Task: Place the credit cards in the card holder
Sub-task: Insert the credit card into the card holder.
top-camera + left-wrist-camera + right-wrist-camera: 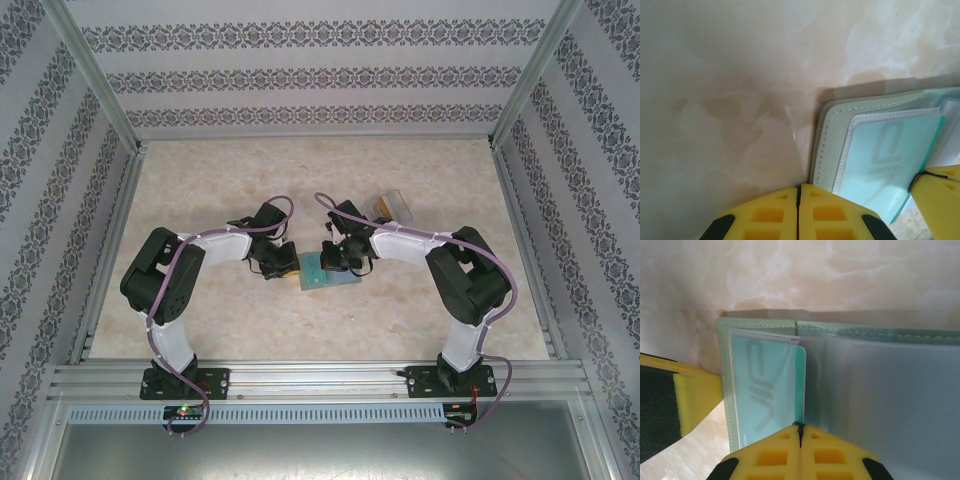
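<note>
At the middle of the table (pixel 200 180), your card holder (pixel 322 273) lies open, with the teal credit card (pixel 765 385) tucked into a clear sleeve at one end. Your left gripper (pixel 799 192) is closed on nothing, just beside the holder's outer edge. Your right gripper (pixel 800 430) is closed too, tips at the card's corner; you cannot tell whether it pinches the card.

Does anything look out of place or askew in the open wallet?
The pale teal card is not fully inside the clear sleeve of the grey-green folding wallet: one long edge juts past the sleeve's rim.
</note>
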Available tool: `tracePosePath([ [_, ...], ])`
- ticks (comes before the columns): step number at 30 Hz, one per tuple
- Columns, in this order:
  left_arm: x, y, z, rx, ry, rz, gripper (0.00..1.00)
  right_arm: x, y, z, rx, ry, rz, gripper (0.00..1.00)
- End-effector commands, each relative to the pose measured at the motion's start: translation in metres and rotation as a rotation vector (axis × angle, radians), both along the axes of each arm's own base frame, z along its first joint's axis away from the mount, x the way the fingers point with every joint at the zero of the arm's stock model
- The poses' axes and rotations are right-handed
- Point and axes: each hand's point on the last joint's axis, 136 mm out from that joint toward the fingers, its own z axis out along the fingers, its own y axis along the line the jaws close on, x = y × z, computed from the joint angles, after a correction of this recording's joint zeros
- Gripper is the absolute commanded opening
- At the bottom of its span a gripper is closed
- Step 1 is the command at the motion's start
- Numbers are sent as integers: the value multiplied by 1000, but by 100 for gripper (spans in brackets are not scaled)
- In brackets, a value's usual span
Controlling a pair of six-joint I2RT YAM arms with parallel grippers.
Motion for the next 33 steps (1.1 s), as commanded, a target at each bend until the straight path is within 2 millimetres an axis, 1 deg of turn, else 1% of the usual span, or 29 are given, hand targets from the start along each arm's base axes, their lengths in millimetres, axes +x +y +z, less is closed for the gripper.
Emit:
tracePosePath([
  [1, 7, -39, -32, -61, -85, -68, 7, -4, 14, -1, 34, 16, 2, 7],
  [4, 7, -39, -32, -60, -86, -68, 6, -4, 14, -1, 32, 19, -3, 10],
  [7, 7, -38, -32, -57, -85, -65, 7, -7, 12, -3, 25, 25, -8, 11],
  [9, 6, -37, -33, -53, -84, -65, 6, -8, 9, -2, 21, 19, -9, 14],
  [11, 8, -35, -31, -48, -90, -62, 7, -6, 2, 1, 5, 4, -15, 21],
  [13, 9, -32, -29, -39, -95, -60, 7, -5, -6, 6, -10, -16, -22, 24],
  [18, 13, -27, -21, -7, -118, -74, 8, -6, -28, 18, -68, -67, -35, 27],
  [19, 14, -28, -20, -5, -121, -77, 8, -6, -34, 18, -89, -80, -42, 30],
  [21, 13, -28, -19, -5, -118, -82, 8, -6, -45, 19, -122, -100, -66, 39],
  [23, 13, -28, -21, -5, -112, -81, 8, -7, -54, 19, -134, -112, -93, 43],
  [28, 10, -27, -24, -3, -100, -78, 8, -15, -67, 7, -157, -86, -141, 50],
  [33, 9, -26, -26, 3, -94, -77, 8, -21, -71, -8, -158, -58, -159, 51],
])
